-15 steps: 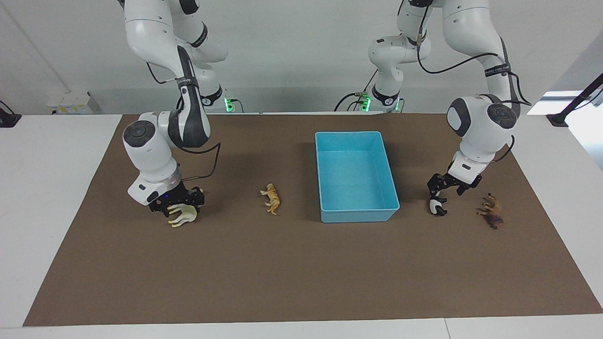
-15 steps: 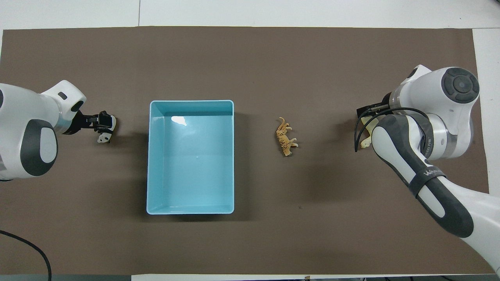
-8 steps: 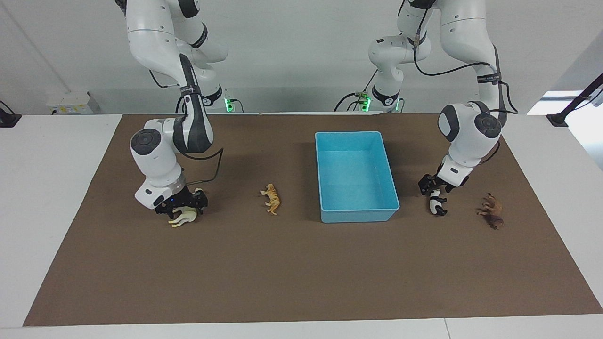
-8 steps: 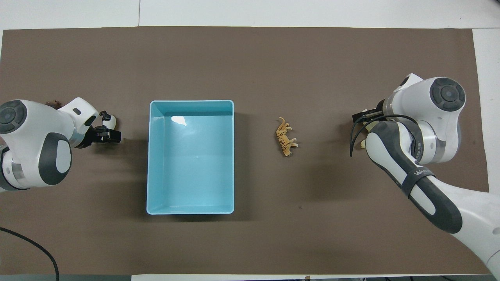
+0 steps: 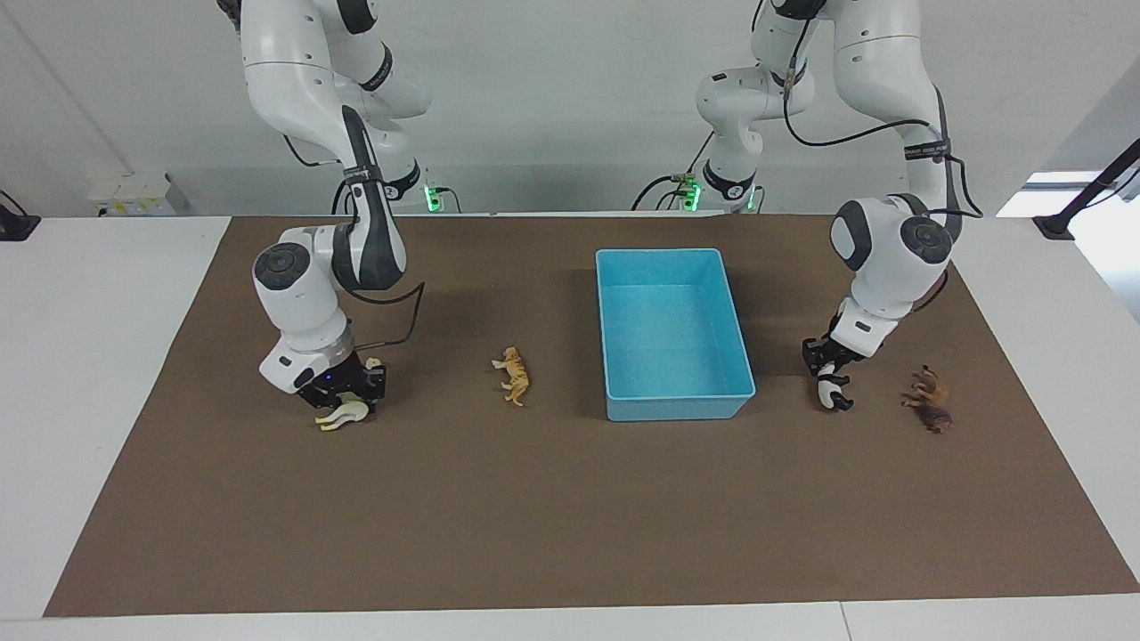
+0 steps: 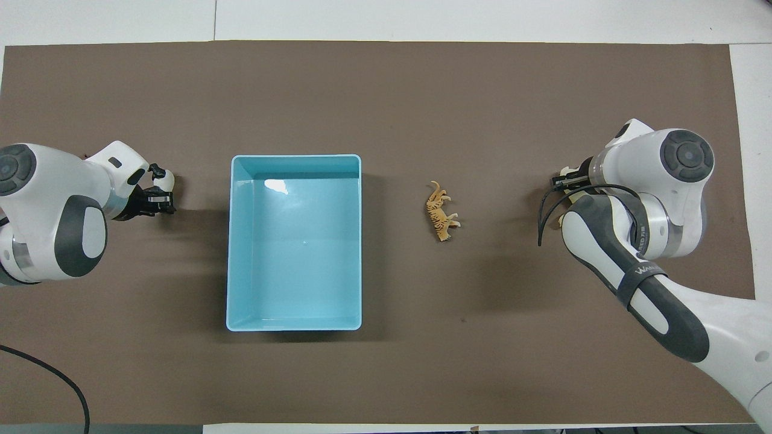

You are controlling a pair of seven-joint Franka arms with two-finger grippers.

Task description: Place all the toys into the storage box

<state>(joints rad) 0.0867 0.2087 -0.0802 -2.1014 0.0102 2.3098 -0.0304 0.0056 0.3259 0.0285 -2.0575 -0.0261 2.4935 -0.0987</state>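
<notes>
The light-blue storage box (image 5: 673, 405) (image 6: 295, 324) stands empty on the brown mat. The orange tiger (image 5: 514, 377) (image 6: 441, 212) lies beside it toward the right arm's end. The cream llama (image 5: 341, 415) lies on its side, with my right gripper (image 5: 343, 393) low over it and touching it. The black-and-white panda (image 5: 834, 394) (image 6: 164, 177) stands beside the box toward the left arm's end, with my left gripper (image 5: 826, 365) (image 6: 157, 202) down on its top. The brown lion (image 5: 928, 401) lies past the panda. In the overhead view the arms hide the llama and lion.
A brown mat (image 5: 570, 516) covers the table's middle, with bare white table (image 5: 98, 356) around it. A black cable (image 6: 54, 380) lies near the left arm's base.
Both arms have shifted a little toward the box. The right gripper has come lower onto the llama. The left gripper has turned and closed in on the panda. The toys have barely moved.
</notes>
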